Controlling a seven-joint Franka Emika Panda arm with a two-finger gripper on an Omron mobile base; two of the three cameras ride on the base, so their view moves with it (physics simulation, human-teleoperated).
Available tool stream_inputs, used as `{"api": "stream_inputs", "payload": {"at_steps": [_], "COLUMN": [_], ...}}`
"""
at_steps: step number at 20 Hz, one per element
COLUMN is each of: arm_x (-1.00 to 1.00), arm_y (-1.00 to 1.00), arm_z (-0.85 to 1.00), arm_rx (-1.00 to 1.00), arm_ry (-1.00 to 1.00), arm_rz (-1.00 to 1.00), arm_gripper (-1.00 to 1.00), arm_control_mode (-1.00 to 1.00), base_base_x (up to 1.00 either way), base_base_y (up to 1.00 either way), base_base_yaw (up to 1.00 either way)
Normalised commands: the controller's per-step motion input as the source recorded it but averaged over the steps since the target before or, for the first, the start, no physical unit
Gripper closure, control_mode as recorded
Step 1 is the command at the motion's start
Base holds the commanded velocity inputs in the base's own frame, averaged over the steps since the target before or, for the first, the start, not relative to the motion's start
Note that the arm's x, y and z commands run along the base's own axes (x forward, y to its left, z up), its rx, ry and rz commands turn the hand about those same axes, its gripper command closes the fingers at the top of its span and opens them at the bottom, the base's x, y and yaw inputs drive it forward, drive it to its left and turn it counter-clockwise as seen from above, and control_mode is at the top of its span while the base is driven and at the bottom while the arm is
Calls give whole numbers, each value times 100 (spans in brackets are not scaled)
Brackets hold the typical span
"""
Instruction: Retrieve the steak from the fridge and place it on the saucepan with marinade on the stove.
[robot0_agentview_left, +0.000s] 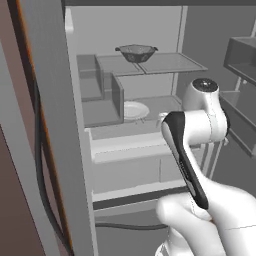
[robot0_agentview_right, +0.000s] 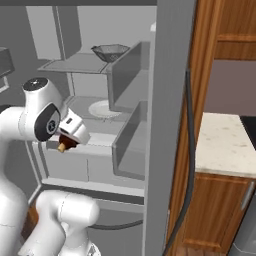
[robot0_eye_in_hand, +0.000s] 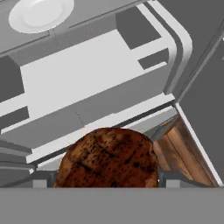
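1. Closest to me, my gripper (robot0_eye_in_hand: 107, 181) has its fingers spread wide around the steak (robot0_eye_in_hand: 108, 159), which sits clamped between them.
2. From the right base view the steak (robot0_agentview_right: 63, 145) hangs in front of the open fridge (robot0_agentview_right: 167, 100), clear of the shelves.
3. Further in, a white plate (robot0_agentview_left: 134, 110) rests on a shelf.
4. Farthest, a mesh colander (robot0_agentview_left: 136, 52) stands on the upper shelf.
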Motion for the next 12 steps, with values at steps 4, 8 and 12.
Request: {"api": "stream_inputs", "payload": {"at_steps": [4, 8, 12], "arm_x": [0, 0, 0], "arm_y": [0, 0, 0], "arm_z": [0, 0, 0], "arm_rx": [0, 0, 0], "arm_ry": [0, 0, 0], "arm_rz": [0, 0, 0], "arm_gripper": [100, 100, 100], "arm_control_mode": [100, 100, 100], "base_base_x": [-84, -69, -58], "base_base_y": [0, 0, 0], "base_base_yaw": [0, 0, -1]}}
